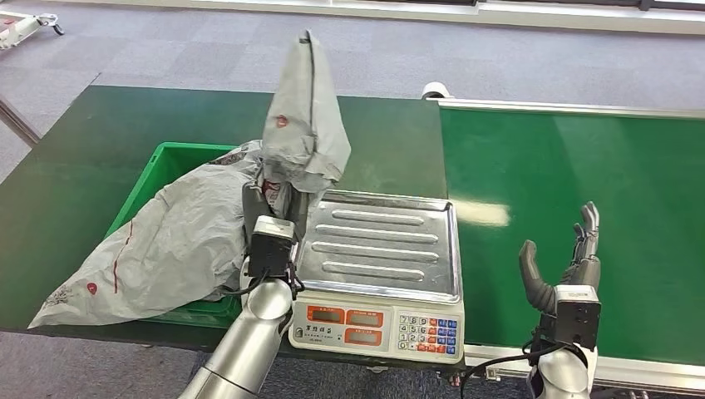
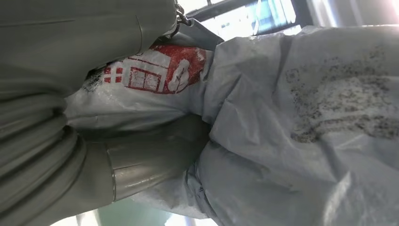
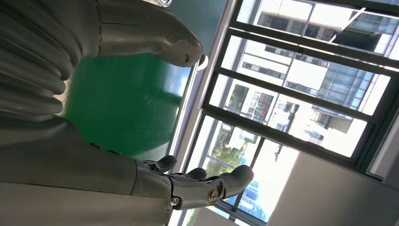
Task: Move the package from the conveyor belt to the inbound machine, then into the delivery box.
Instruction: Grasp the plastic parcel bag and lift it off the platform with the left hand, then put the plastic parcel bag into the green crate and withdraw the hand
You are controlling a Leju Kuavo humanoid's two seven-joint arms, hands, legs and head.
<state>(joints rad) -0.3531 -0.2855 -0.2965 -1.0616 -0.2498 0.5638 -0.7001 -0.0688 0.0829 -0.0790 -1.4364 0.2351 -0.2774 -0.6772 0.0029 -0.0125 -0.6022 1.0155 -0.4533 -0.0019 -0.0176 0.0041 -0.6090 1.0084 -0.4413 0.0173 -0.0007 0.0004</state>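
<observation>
The left hand (image 1: 264, 195) gripped the package (image 1: 303, 125) beside the scale (image 1: 378, 249), its fingers pinching grey plastic, the last step seemingly being release into the green box (image 1: 170, 162); the right hand (image 1: 565, 258) hovered, fingers spread.

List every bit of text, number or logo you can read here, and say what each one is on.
None reads clearly.
Scale: orange display labels and keypad digits, too small.
Grey package held by the left hand: red logo, blurred.
Same package: red house-like logo, speckled print, illegible.

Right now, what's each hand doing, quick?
Left hand: holding the grey package.
Right hand: open, holding nothing, over the conveyor belt.
</observation>
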